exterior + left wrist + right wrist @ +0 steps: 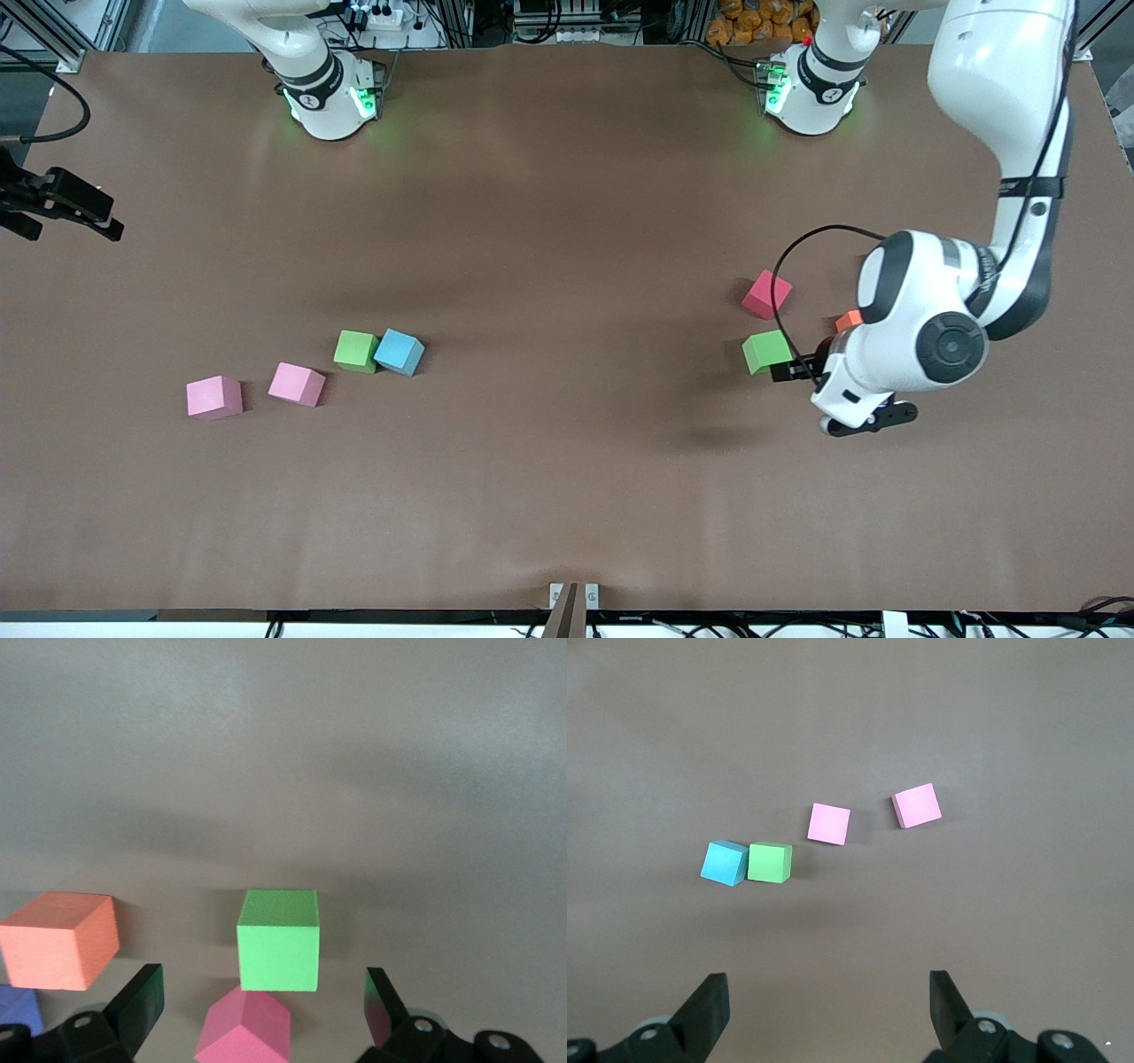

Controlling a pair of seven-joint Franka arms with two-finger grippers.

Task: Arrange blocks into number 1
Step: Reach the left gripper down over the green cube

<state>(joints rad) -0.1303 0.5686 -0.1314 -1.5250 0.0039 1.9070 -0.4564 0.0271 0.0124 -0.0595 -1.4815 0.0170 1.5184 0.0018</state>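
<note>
At the left arm's end of the table stand a red block (767, 294), a green block (766, 352) nearer the front camera, and an orange block (849, 321) half hidden by the arm. My left gripper (808, 361) hangs open and tilted over them. In the left wrist view the red block (244, 1028) shows between the fingers of the left gripper (263, 1001), with the green block (278, 939), the orange block (60, 939) and a corner of a bluish-purple block (18, 1010) around it. Toward the right arm's end lie a second green block (356, 351) touching a light blue block (399, 352), and two light pink blocks (297, 384) (214, 396).
My right gripper (66, 211) waits open, high at the table's edge at the right arm's end; the right wrist view shows that gripper (828, 1010) with the light blue, green and two light pink blocks on the table (850, 939) ahead of it. The middle of the table (567, 372) is bare brown surface.
</note>
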